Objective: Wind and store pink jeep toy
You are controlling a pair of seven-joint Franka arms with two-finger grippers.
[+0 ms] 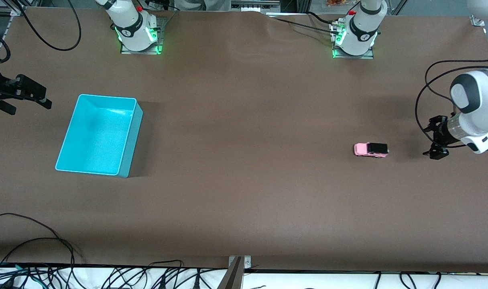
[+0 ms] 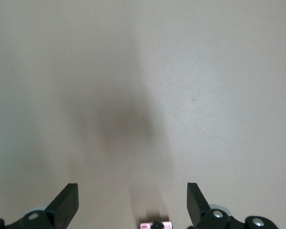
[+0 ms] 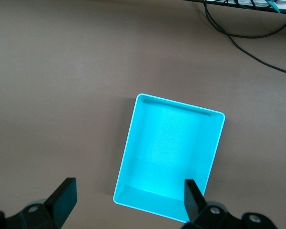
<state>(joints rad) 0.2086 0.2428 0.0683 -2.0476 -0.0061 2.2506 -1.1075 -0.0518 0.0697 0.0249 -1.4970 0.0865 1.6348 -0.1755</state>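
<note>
The pink jeep toy [image 1: 371,149], light pink with a black roof, stands on its wheels on the brown table toward the left arm's end, held by nothing. My left gripper [image 1: 432,138] hangs low beside it, a short gap away, open and empty. In the left wrist view only the jeep's [image 2: 156,225] end shows at the frame edge, between the spread fingers of the gripper [image 2: 132,200]. The turquoise bin [image 1: 133,140] lies toward the right arm's end and holds nothing. My right gripper [image 1: 29,106] waits open beside it; in its wrist view it [image 3: 128,198] looks down on the bin [image 3: 178,106].
Both arm bases [image 1: 137,36] stand along the table edge farthest from the front camera. Loose black cables [image 1: 35,241] lie at the edge nearest the camera. A wide stretch of bare brown table separates jeep and bin.
</note>
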